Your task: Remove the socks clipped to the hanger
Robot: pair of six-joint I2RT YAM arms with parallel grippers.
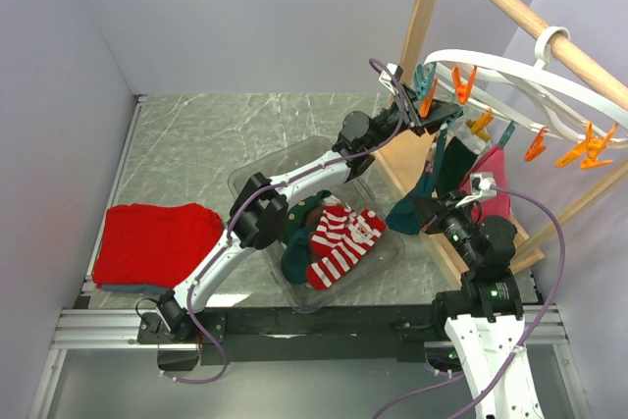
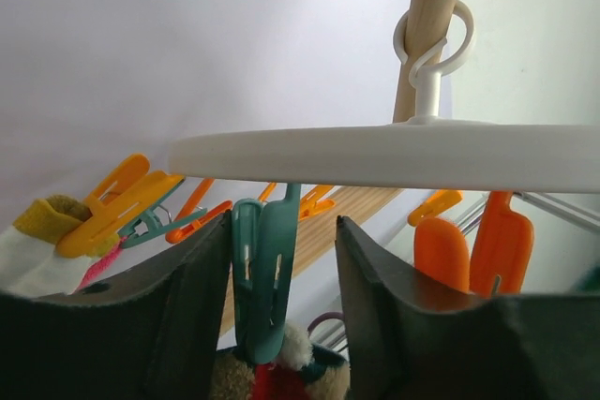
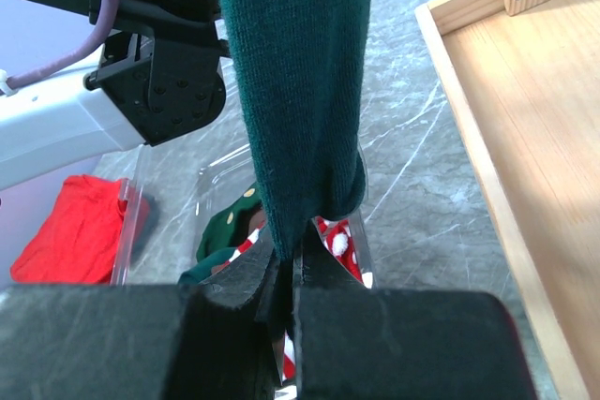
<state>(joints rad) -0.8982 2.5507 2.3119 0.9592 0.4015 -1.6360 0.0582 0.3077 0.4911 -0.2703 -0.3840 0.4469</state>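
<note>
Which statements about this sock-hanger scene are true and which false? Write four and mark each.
1. The right gripper has its jaws shut on the hanging dark green knitted sock. True.
2. The left gripper has its jaws either side of a teal plastic peg under the white plastic ring hanger. True.
3. The clear plastic tub is empty. False: it holds a red-and-white striped sock and others.
4. The folded red cloth lies in the tub. False: it lies outside, left of it.
</note>
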